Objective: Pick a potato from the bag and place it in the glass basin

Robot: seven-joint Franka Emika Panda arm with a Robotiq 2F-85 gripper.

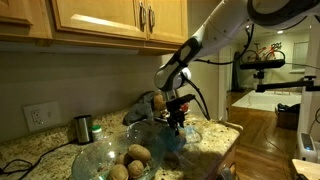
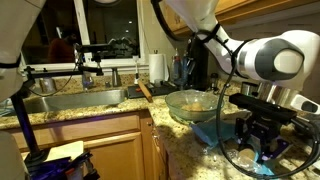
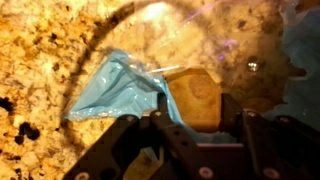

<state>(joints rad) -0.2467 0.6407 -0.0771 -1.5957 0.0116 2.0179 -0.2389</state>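
Note:
In the wrist view my gripper is shut on a tan potato, which fills the gap between the two black fingers. The potato sits in the crinkled light-blue bag, which lies on the speckled granite counter inside a faint round rim. In both exterior views the gripper points down over the bag. The glass basin stands beside it on the counter. Potatoes lie in the basin.
A small dark cup stands by the wall outlet. Wooden cabinets hang above the counter. A steel sink and a paper towel roll lie beyond the basin. The counter's edge is close to it.

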